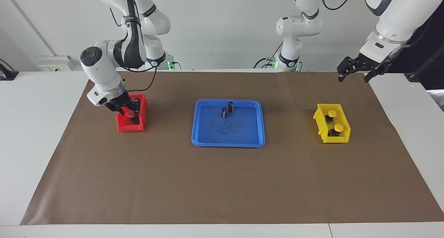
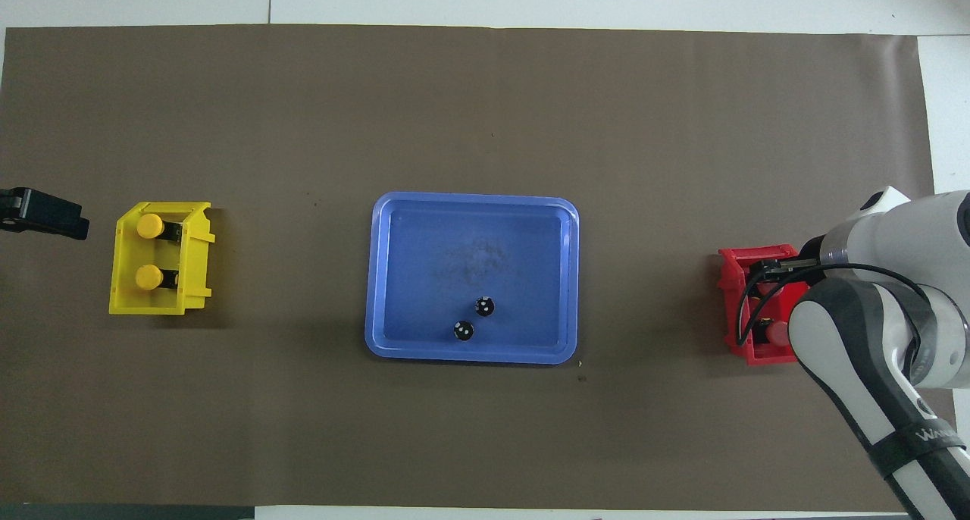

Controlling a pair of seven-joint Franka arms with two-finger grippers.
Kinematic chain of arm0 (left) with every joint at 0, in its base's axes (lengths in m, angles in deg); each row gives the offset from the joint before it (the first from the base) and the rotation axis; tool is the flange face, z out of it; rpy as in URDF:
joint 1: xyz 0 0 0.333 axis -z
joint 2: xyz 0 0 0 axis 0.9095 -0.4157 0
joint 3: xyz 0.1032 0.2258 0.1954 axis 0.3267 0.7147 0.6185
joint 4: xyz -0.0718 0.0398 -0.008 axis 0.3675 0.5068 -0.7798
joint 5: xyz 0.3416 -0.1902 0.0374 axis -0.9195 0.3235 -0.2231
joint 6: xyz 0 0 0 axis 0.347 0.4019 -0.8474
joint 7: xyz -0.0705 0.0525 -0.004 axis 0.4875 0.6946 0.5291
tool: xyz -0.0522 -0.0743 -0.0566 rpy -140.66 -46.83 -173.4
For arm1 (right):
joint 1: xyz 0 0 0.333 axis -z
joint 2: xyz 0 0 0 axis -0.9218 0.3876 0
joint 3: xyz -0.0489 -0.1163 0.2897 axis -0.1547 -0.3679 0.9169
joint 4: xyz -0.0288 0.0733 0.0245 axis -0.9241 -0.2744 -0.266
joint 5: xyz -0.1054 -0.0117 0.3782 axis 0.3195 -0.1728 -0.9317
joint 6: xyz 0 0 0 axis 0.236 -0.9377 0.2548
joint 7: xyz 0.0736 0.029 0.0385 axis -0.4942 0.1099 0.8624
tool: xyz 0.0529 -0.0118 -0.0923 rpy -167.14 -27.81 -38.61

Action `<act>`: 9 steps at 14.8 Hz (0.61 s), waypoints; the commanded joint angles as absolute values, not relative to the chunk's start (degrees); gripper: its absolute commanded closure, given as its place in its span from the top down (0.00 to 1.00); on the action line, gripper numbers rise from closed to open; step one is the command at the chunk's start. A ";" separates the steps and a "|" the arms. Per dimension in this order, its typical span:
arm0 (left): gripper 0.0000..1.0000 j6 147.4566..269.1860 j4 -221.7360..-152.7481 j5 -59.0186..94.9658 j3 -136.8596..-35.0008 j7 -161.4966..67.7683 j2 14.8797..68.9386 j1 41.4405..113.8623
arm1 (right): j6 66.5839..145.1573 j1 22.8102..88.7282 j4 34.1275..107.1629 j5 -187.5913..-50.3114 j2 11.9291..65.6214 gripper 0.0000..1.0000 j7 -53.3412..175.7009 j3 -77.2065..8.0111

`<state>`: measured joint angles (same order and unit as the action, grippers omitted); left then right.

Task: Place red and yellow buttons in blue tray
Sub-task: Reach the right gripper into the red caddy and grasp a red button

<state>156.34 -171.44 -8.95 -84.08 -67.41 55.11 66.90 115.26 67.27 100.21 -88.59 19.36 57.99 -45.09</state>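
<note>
Two yellow buttons [image 1: 332,113] [image 1: 338,128] stand in the yellow bin [image 1: 322,121] at the left arm's end of the table; from overhead I see the yellow buttons [image 2: 150,225] [image 2: 149,277] too. A red button [image 1: 131,113] shows in the red bin [image 1: 122,127]. My right gripper [image 1: 125,110] reaches down into that bin right at the red button; its hold cannot be made out. The blue tray [image 1: 239,134] [image 2: 424,262] lies mid-table. My left gripper [image 1: 356,75] [image 2: 42,213] hangs open in the air near the table's corner, beside the yellow bin.
Two small dark cylinders [image 1: 230,106] [image 1: 224,112] with silvery tops stand in the blue tray on the side nearer the robots. In the overhead view the right arm [image 2: 871,330] covers much of the red bin [image 2: 733,308]. A brown mat [image 1: 222,182] covers the table.
</note>
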 commanded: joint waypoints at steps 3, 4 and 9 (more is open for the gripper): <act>1.00 156.51 -173.23 -9.27 -84.04 -66.97 57.24 65.61 | 118.52 67.99 103.30 -89.68 17.98 0.59 60.39 -44.87; 1.00 156.86 -173.14 -9.27 -83.96 -66.97 57.24 65.61 | 118.53 67.90 103.30 -89.68 17.98 0.59 60.39 -44.87; 1.00 157.21 -173.14 -9.27 -84.05 -67.23 57.51 65.70 | 119.93 67.99 105.14 -89.68 17.55 0.58 61.44 -44.87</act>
